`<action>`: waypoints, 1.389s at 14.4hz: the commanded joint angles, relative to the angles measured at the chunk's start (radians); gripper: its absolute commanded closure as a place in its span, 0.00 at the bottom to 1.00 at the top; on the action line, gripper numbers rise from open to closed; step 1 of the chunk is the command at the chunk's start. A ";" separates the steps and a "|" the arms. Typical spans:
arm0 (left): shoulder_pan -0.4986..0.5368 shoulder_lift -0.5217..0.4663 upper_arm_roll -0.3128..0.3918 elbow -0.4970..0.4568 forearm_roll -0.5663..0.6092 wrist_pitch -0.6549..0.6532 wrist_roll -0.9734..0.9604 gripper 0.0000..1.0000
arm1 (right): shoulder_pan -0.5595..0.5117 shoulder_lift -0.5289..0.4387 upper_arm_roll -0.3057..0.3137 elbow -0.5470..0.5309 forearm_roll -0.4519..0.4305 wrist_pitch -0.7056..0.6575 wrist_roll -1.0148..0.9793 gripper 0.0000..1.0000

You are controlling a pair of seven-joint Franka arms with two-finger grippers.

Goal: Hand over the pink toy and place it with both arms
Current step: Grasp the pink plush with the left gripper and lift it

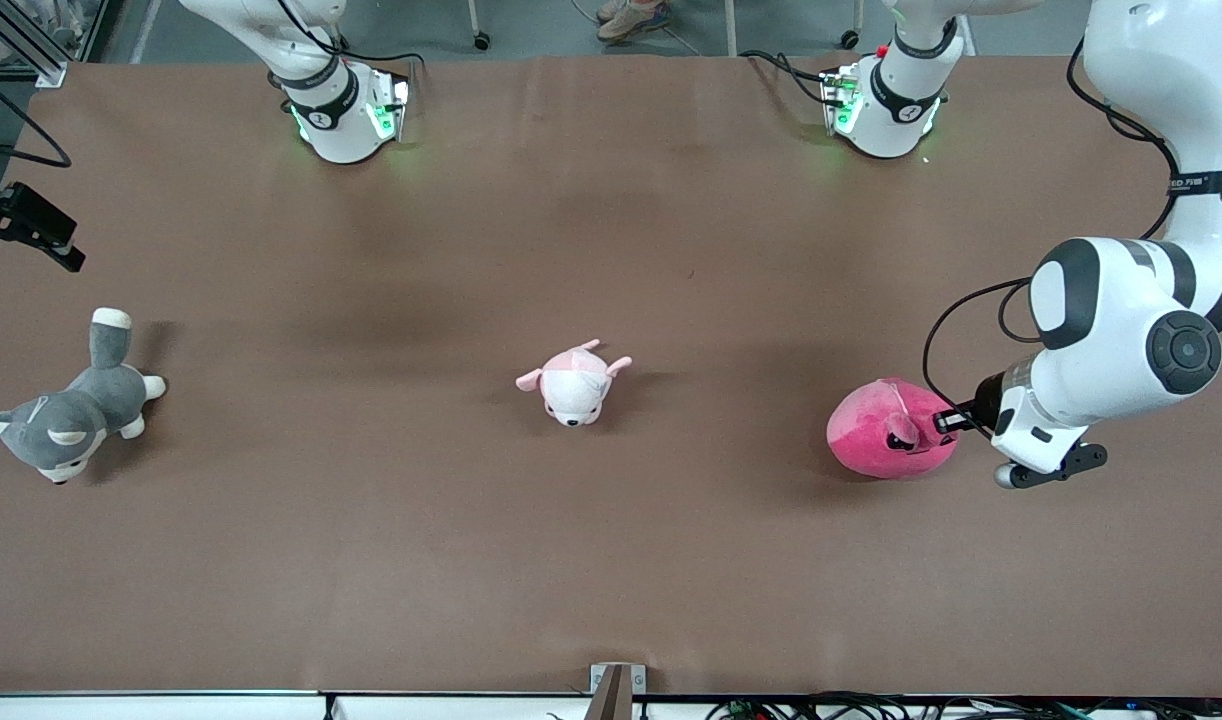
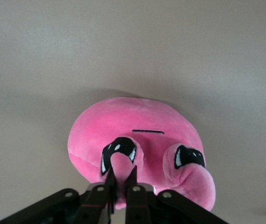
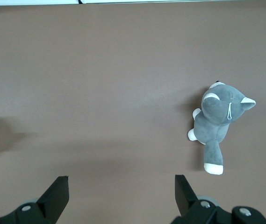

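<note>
- At the right arm's end of the table I see a grey and white plush dog (image 1: 71,415) lying on its side on the brown table (image 1: 371,560), tail pointing toward the robots' bases.
- The right gripper (image 3: 121,196) shows at the far left edge of my front view; its wrist camera looks straight down on bare table with the grey dog (image 3: 217,123) ahead of it. Its two black fingers (image 3: 55,193) stand wide apart with nothing between them, so that hand is released, and the right arm is waiting.
- Near the middle of the table lies a small pale pink and white plush (image 1: 574,383), face turned toward the front camera, well apart from both other toys.
- Toward the left arm's end sits the pink toy (image 1: 886,432), resting on the table, roughly as near to the front camera as the pale plush.
- The left gripper (image 1: 949,420) is down at the toy's side, touching it. In the left wrist view the left gripper (image 2: 121,179) has its fingers (image 2: 132,176) pinched together on a small ear-like nub of the pink toy (image 2: 137,126) beside one dark eye. So I read that hand as clenched, grasping the pink toy by that nub.
- The toy's base looks to be on the table surface.
</note>
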 commanded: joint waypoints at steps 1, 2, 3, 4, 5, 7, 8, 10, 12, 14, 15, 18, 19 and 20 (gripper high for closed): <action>-0.003 -0.041 -0.020 0.003 -0.015 -0.010 -0.011 1.00 | -0.026 0.015 0.017 0.017 0.000 0.003 0.008 0.00; -0.003 -0.060 -0.031 0.007 -0.015 -0.014 -0.015 1.00 | -0.026 0.015 0.017 0.018 0.018 0.003 0.008 0.00; -0.001 -0.087 -0.047 0.008 -0.013 -0.036 -0.027 1.00 | -0.029 0.015 0.017 0.018 0.041 0.003 0.007 0.00; 0.002 -0.116 -0.060 0.009 -0.015 -0.068 -0.031 1.00 | -0.040 0.015 0.015 0.018 0.063 -0.001 0.007 0.00; 0.002 -0.142 -0.074 0.017 -0.015 -0.098 -0.034 1.00 | -0.039 0.015 0.017 0.020 0.065 -0.004 0.005 0.00; 0.000 -0.184 -0.117 0.040 -0.015 -0.166 -0.061 0.99 | -0.039 0.012 0.018 0.029 0.071 -0.026 0.004 0.00; 0.002 -0.195 -0.135 0.059 -0.015 -0.195 -0.086 0.99 | -0.034 0.013 0.018 0.029 0.101 -0.060 0.002 0.00; 0.002 -0.210 -0.186 0.113 -0.015 -0.269 -0.101 1.00 | -0.038 0.010 0.017 0.034 0.202 -0.111 0.004 0.00; 0.003 -0.233 -0.246 0.150 -0.018 -0.319 -0.144 1.00 | -0.035 0.010 0.017 0.037 0.270 -0.137 0.005 0.00; 0.000 -0.236 -0.313 0.193 -0.018 -0.359 -0.237 1.00 | -0.014 0.013 0.038 0.037 0.278 -0.131 0.008 0.00; 0.000 -0.235 -0.353 0.208 -0.018 -0.367 -0.289 1.00 | 0.015 0.016 0.038 0.038 0.314 -0.129 0.008 0.00; -0.001 -0.227 -0.474 0.241 -0.038 -0.366 -0.472 1.00 | 0.052 0.050 0.040 0.038 0.457 -0.120 0.008 0.00; -0.007 -0.224 -0.504 0.250 -0.056 -0.366 -0.535 1.00 | 0.079 0.065 0.040 0.038 0.494 -0.110 0.008 0.03; -0.009 -0.222 -0.534 0.271 -0.065 -0.366 -0.579 1.00 | 0.099 0.074 0.040 0.038 0.517 -0.087 0.008 0.05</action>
